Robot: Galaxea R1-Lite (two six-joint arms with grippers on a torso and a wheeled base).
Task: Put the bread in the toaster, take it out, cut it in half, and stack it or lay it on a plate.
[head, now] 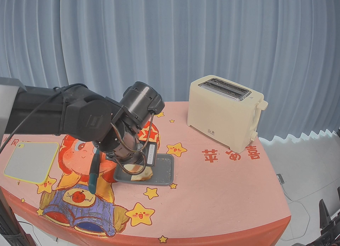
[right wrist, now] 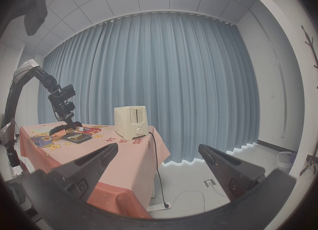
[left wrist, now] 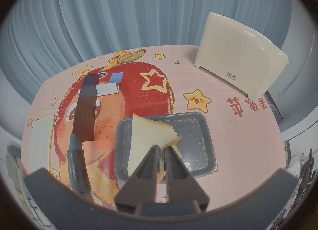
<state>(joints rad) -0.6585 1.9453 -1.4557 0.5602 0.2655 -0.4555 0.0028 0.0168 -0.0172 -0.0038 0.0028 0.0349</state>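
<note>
The left gripper (left wrist: 160,148) has its two dark fingers drawn nearly together, clamped on one corner of the pale, brown-crusted slice of bread (left wrist: 145,138). The slice stands tilted over the left part of the shallow grey rectangular tray (left wrist: 198,141); whether its lower edge touches the tray floor cannot be told. The right part of the tray is bare apart from crumbs. The tray sits near the middle of the desk (head: 219,193), which is covered by a pink cartoon-printed cloth. Just beside the tray's left edge, apart from it, lies the knife with a dark blade and teal handle (left wrist: 84,114), its handle toward the front edge of the desk. The pale grey cutting board with a yellow rim (head: 31,161) lies flat near the left edge, well apart from the tray. The cream two-slot toaster (head: 223,115) stands upright at the far right corner, slots up, with a stretch of bare cloth between it and the tray and more bare cloth toward the front edge. The right gripper (right wrist: 158,147) hangs off the desk beyond its right edge, fingers spread wide, holding nothing.
</note>
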